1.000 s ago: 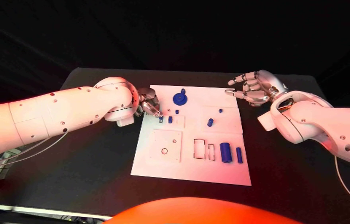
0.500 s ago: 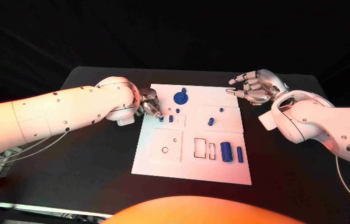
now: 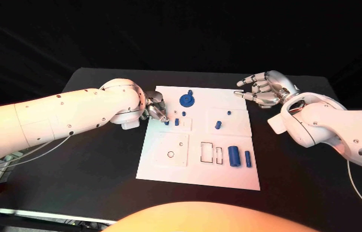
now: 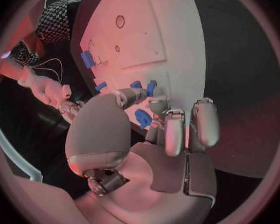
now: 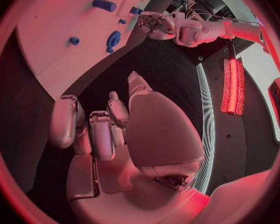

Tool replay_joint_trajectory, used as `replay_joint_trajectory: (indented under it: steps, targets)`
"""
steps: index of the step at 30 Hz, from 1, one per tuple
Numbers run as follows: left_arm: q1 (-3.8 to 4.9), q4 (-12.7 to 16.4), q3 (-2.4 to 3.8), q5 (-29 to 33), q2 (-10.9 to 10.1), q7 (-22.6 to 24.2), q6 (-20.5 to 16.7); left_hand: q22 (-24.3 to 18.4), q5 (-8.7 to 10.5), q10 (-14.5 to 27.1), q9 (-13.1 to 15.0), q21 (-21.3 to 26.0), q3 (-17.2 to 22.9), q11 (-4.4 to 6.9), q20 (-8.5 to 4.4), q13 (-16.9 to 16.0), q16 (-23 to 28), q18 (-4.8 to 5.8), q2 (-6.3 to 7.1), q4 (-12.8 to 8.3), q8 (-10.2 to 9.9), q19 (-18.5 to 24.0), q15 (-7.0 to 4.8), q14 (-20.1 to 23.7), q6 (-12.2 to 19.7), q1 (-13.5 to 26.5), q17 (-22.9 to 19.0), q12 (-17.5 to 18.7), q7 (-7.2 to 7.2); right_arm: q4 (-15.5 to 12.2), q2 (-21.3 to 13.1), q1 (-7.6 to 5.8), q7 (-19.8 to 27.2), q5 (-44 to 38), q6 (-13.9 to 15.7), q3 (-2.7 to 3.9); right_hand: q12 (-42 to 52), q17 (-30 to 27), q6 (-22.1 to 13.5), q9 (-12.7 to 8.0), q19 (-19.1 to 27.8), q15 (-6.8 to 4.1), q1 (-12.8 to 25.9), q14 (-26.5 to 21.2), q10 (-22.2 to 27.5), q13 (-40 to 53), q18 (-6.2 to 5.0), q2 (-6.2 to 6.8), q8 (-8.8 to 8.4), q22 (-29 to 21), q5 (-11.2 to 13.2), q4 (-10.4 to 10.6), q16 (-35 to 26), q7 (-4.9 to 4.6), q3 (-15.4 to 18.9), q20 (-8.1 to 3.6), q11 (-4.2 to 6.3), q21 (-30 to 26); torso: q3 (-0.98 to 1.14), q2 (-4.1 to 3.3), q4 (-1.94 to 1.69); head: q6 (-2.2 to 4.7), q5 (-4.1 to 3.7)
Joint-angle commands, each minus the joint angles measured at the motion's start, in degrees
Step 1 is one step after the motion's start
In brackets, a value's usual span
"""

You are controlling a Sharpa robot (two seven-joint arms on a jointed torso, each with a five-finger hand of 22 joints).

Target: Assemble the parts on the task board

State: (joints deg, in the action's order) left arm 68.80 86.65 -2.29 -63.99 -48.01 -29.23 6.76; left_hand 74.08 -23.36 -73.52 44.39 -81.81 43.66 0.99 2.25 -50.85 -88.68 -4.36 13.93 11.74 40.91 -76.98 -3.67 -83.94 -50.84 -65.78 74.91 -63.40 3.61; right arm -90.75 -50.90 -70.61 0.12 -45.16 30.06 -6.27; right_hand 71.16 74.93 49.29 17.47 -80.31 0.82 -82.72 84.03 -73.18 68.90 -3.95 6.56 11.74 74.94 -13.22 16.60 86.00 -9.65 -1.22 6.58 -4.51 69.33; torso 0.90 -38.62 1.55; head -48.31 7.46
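The white task board (image 3: 226, 177) lies mid-table. My left hand (image 3: 156, 109) is at its left edge, thumb and a finger pinching a small blue peg (image 3: 167, 122) down on the board; the left wrist view shows that peg (image 4: 151, 88) at a fingertip. A second peg (image 3: 177, 122) stands right beside it. A blue gear (image 3: 186, 101) sits near the far edge. My right hand (image 3: 260, 90) hovers off the board's far right corner, fingers apart and holding nothing. The right wrist view shows the gear (image 5: 113, 38) and my left hand (image 5: 154, 24).
Two blue cylinders (image 3: 234, 157) (image 3: 247, 159) lie near the board's right side beside narrow slots (image 3: 206, 153). More small pegs (image 3: 217, 124) (image 3: 228, 113) are mid-board. A square recess with a hole (image 3: 171, 151) is at the near left. Black table (image 3: 90, 179) surrounds the board.
My left hand has stayed at the peg with only a slight shift. My right hand has not moved.
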Motion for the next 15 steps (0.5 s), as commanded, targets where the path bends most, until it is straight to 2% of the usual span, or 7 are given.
replay_joint_trajectory:
  steps: [1,7,15]
  targets:
    - [-0.02,0.0,0.0,-0.7,0.1,0.6,1.6,0.0,-0.39,-0.4,0.0,-0.3,11.0,0.03,-0.11,0.1,-0.2,0.33,-0.54,-11.2,0.2,-0.4,-0.47,-5.5,-0.6,0.1,13.2,-0.1,-0.22,-0.1,0.0,0.03,0.5,-0.3,-0.5,0.01,-0.2,6.4,0.2,-0.1,0.2,-0.4,0.3,3.8,0.3,-0.1,-0.52,-0.23,0.24,4.5,-0.3,0.1,-0.3,0.08,-0.2,-0.16,-0.18,-0.1,-0.01,0.0,-0.01,-0.04,-0.1]
    - [-0.04,-0.1,0.0,-0.8,0.2,0.6,1.8,0.0,-0.39,-0.3,0.0,-0.3,11.0,0.03,-0.12,0.1,-0.2,0.33,-0.53,-11.3,0.2,-0.3,-0.47,-5.5,-0.6,0.1,13.2,-0.1,-0.22,-0.1,0.0,0.03,0.5,-0.3,-0.6,0.01,-0.2,6.4,0.2,-0.1,0.2,-0.4,0.3,3.8,0.3,-0.1,-0.52,-0.23,0.24,4.5,-0.3,0.1,-0.3,0.08,-0.2,-0.16,-0.18,-0.1,-0.05,0.03,-0.02,0.03,0.2]
    - [-0.05,-0.3,0.0,-0.9,0.3,0.6,2.0,0.0,-0.39,-0.3,0.0,-0.3,11.0,0.03,-0.12,0.1,-0.2,0.33,-0.53,-11.3,0.2,-0.3,-0.47,-5.5,-0.6,0.1,13.2,-0.1,-0.22,-0.1,0.0,0.04,0.5,-0.3,-0.6,0.01,-0.2,6.4,0.2,-0.1,0.2,-0.4,0.3,3.8,0.3,-0.1,-0.52,-0.23,0.24,4.5,-0.3,0.1,-0.3,0.08,-0.2,-0.16,-0.18,-0.1,-0.06,-0.01,-0.03,-0.1,0.14]
